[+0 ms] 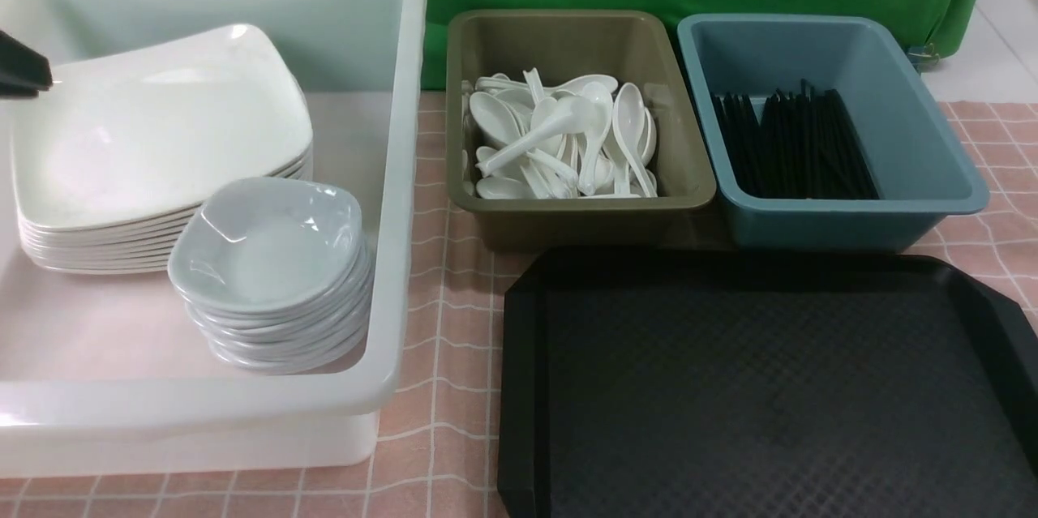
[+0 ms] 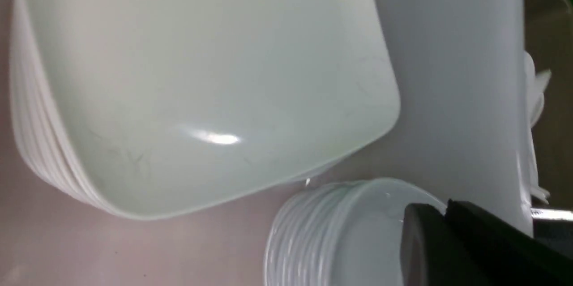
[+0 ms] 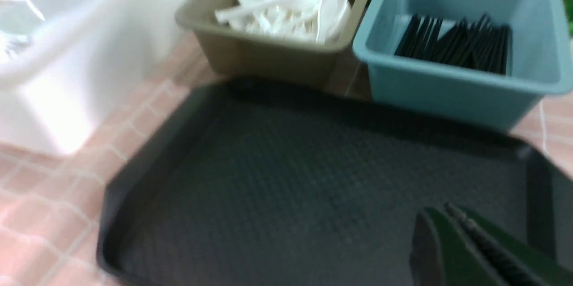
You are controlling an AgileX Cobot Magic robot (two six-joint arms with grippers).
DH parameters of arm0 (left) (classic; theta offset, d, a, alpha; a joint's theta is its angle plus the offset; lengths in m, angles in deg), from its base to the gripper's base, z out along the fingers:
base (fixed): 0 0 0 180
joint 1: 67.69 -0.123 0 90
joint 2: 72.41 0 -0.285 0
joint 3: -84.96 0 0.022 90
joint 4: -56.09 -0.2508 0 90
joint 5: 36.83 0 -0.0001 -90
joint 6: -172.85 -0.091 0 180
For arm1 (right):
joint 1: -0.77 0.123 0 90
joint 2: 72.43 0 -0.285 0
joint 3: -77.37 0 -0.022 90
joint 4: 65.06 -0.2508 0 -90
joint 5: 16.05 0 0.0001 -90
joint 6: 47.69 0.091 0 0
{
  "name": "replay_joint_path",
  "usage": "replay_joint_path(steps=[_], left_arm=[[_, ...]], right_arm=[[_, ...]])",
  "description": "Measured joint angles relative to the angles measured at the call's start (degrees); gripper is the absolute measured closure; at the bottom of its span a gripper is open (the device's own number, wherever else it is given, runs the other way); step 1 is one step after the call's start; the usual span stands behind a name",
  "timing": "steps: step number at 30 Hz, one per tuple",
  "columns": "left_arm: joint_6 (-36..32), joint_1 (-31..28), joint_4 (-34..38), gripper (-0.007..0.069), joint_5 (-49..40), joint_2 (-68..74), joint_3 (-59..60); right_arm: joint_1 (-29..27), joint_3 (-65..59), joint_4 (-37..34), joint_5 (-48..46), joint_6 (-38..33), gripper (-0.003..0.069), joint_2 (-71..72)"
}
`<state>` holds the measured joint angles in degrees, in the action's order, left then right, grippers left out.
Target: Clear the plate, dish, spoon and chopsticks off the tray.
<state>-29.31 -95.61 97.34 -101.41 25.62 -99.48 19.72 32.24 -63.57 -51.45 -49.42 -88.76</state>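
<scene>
Evidently the clearing is all but finished: the big black rectangular tray (image 1: 770, 388) with cut-off corners lies bare on the pink checked counter (image 1: 446, 323), nothing resting on its textured surface in either the front or the right wrist view. The large glossy white square plate (image 1: 154, 129) tops a stack in the big white tub (image 1: 397, 177), tilted a little rather than seated flat, and the small bluish-white rounded-square dish (image 1: 268, 242) crowns its own stack just beside it, at about 5 o'clock from the plates. White soup spoons (image 1: 559, 137) fill the olive tub (image 1: 568, 218) at 12 o'clock from the tray's left end, and the thin black chopsticks (image 1: 795, 145) lie bundled in the blue tub (image 1: 932, 169) to the right of it.

The left gripper (image 2: 443, 210) hangs over the back left corner of the plate stack, its fingers pressed together and holding nothing. The right gripper (image 3: 441, 219) hovers above the tray's near right part, fingers likewise closed and empty.

Judging by this, the step in hand is the retreat after the last drop. The next move calls only for lifting the left arm straight up, clear of the tub wall and the tilted plate, without nudging either stack.
</scene>
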Motion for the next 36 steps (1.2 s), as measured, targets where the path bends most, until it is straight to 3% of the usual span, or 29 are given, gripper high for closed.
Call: replay_joint_path(steps=[6,10,16,26,31,36], left_arm=[[-1.9,0.0,1.7,0.0624,-1.8,-2.5,-0.3],[-1.9,0.0,4.1,0.0624,-1.8,-2.6,-0.3],[-2.0,1.5,4.8,0.0624,-1.1,-2.6,-0.3],[-2.1,13.2,4.8,0.0624,-4.8,-2.6,-0.3],[-2.0,19.6,-0.4,0.0624,-5.0,-2.6,-0.3],[-2.0,22.1,-4.4,0.0624,-5.2,-2.6,-0.3]], right_arm=[[0.0,-9.7,0.0,21.8,4.4,0.0629,0.1],[0.0,-13.5,0.0,27.6,5.7,0.0627,0.1],[0.0,-15.4,0.0,27.9,5.9,0.0618,0.0],[0.0,-15.4,0.0,27.3,6.0,0.0595,0.0],[-0.2,-16.5,2.2,27.9,6.0,0.0581,0.0],[-2.8,-20.6,3.9,28.1,6.0,0.0576,0.8]])
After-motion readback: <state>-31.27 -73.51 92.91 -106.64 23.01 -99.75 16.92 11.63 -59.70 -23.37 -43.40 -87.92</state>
